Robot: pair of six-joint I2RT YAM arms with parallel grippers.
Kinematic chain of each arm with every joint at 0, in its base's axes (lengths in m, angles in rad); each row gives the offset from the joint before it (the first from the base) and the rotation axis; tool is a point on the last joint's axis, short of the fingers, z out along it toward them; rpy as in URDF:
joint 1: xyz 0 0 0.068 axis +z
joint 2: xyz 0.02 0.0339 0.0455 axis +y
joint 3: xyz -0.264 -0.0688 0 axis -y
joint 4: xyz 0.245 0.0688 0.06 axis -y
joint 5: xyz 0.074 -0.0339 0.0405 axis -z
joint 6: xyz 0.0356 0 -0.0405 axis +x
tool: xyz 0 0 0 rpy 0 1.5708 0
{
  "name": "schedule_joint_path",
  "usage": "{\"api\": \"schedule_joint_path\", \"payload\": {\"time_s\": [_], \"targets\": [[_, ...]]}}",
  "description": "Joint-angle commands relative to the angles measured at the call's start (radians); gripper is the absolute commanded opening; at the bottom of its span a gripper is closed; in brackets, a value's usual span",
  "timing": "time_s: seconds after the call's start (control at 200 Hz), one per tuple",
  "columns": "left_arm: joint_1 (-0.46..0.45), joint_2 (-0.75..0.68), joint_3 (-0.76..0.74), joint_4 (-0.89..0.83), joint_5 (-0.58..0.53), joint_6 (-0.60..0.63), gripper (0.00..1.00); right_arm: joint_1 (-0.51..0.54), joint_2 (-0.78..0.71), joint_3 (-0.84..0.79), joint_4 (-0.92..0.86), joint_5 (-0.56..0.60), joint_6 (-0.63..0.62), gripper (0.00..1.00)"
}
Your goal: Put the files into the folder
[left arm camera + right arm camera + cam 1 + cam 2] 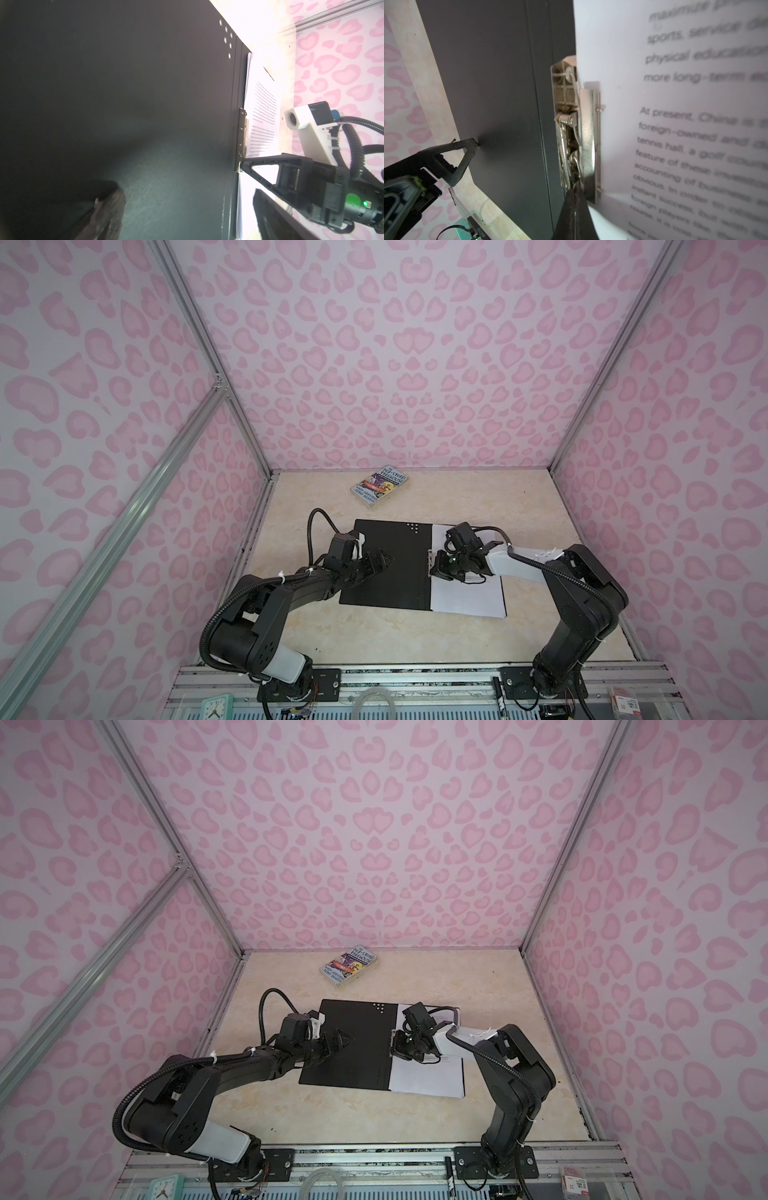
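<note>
1. We see the folder (405, 585) lying open and flat on the table (540, 522), black inside facing up, in both top views.
2. The files (465, 593) rest as a stack on the folder's right half, with one long edge against the metal clip (571, 124) at the spine. We cannot tell whether the clip bites the sheets.
3. The left hand (380, 563) is over the folder's left half with its fingers wide apart. In the right wrist view one fingertip (473, 144) touches the black surface.
4. The right hand (435, 570) has its fingers pressed together and grips nothing. Their joined tip touches the end of the metal clip nearer the robot.
5. A colourful paperback book (381, 488) lies well apart from the folder, near the back wall.
</note>
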Motion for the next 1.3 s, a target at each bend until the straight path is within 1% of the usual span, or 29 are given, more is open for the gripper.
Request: {"api": "schedule_joint_path", "payload": {"time_s": [0.0,0.185,0.335,0.43,0.54,0.69,0.735,0.795,0.845,0.935,1.055,1.115,1.2,1.3], "targets": [[0.002,0.037,-0.032,-0.346,-0.102,-0.043,0.98,-0.006,-0.004,-0.006,-0.298,0.218,-0.019,0.00],[0.001,0.048,-0.036,-0.336,-0.099,-0.049,0.98,-0.010,-0.007,0.006,-0.308,0.208,-0.035,0.00],[0.001,0.045,-0.038,-0.333,-0.099,-0.052,0.98,-0.010,0.022,0.004,-0.302,0.201,-0.038,0.00],[0.001,0.046,-0.040,-0.333,-0.097,-0.050,0.99,-0.007,0.024,0.001,-0.273,0.168,-0.038,0.00],[0.001,0.048,-0.039,-0.333,-0.096,-0.047,0.98,0.005,-0.031,0.017,-0.241,0.154,-0.044,0.00],[0.001,0.049,-0.028,-0.336,-0.088,-0.040,0.98,0.000,-0.058,0.078,-0.203,0.065,-0.071,0.00],[-0.002,0.043,-0.020,-0.341,-0.087,-0.031,0.99,-0.002,-0.070,0.095,-0.194,0.043,-0.079,0.04],[-0.010,0.027,0.002,-0.358,-0.083,-0.011,0.99,-0.012,-0.090,0.120,-0.194,0.027,-0.089,0.12],[-0.015,0.009,0.032,-0.371,-0.068,0.012,0.99,-0.024,-0.114,0.140,-0.211,0.028,-0.106,0.22],[-0.032,-0.036,0.106,-0.408,-0.046,0.063,0.99,-0.071,-0.145,0.160,-0.259,0.039,-0.152,0.44],[-0.047,-0.115,0.210,-0.479,-0.048,0.123,0.99,-0.177,-0.176,0.137,-0.307,0.025,-0.217,0.64],[-0.047,-0.151,0.252,-0.537,-0.088,0.140,0.99,-0.232,-0.200,0.117,-0.335,0.041,-0.254,0.72],[-0.034,-0.188,0.285,-0.618,-0.152,0.155,0.98,-0.323,-0.232,0.080,-0.365,0.049,-0.299,0.80],[0.019,-0.186,0.289,-0.688,-0.162,0.157,0.98,-0.426,-0.250,0.034,-0.393,0.035,-0.339,0.85]]}}
